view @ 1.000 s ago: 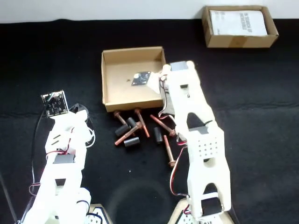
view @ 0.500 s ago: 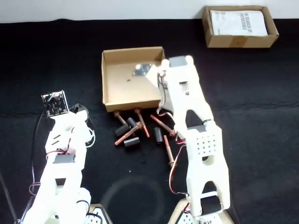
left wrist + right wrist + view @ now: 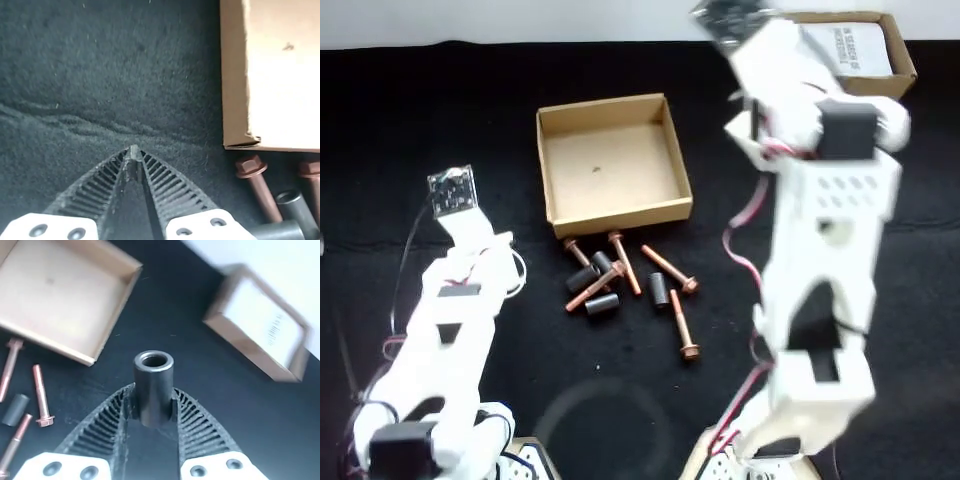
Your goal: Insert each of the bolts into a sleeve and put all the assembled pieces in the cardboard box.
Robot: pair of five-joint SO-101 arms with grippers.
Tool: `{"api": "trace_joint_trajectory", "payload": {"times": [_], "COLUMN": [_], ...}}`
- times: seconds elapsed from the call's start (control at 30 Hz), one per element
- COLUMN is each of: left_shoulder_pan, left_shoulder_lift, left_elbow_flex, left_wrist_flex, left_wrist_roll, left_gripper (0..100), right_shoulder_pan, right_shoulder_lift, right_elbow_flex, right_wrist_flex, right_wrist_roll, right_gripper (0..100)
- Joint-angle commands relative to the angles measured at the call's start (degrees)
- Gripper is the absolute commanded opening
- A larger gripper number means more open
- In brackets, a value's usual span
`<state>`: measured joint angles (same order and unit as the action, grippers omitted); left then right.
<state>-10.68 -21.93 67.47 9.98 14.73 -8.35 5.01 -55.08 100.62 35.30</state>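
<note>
Seen from above, shiny copper bolts (image 3: 669, 268) and short dark sleeves (image 3: 601, 304) lie mixed just beside the empty cardboard box (image 3: 610, 165); the left gripper (image 3: 133, 152) is pressed together on nothing near the box corner; the right gripper (image 3: 152, 390) pinches an upright sleeve (image 3: 153, 371) by its sides, a hard, smooth, likely slippery tube with its hole up.

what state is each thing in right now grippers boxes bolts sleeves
left gripper, shut, empty
right gripper, shut on sleeve
sleeve, gripped, no bolt inside
cardboard box, open, empty
bolts, loose on table, bare
other sleeves, lying loose
far box, open, white sheet inside
</note>
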Motion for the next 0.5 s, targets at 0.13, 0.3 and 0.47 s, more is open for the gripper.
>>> {"api": "trace_joint_trajectory", "payload": {"times": [0.13,0.3,0.47], "left_shoulder_pan": [-0.57,1.27,7.25], "left_shoulder_lift": [5.14,12.00,15.69], "left_elbow_flex": [-14.37,-26.86,-42.59], "left_wrist_flex": [22.59,40.53,60.22], "left_wrist_roll": [-0.44,-0.62,-18.20], "left_gripper": [1,1,1], "right_shoulder_pan": [14.11,29.23,41.01], "right_shoulder_lift": [-29.05,-41.98,-53.85], "right_elbow_flex": [17.10,32.66,54.73], "right_wrist_flex": [0.31,0.22,-5.93], "right_wrist_roll": [-14.86,-21.01,-23.12], "right_gripper": [0.7,0.7,0.7]}}
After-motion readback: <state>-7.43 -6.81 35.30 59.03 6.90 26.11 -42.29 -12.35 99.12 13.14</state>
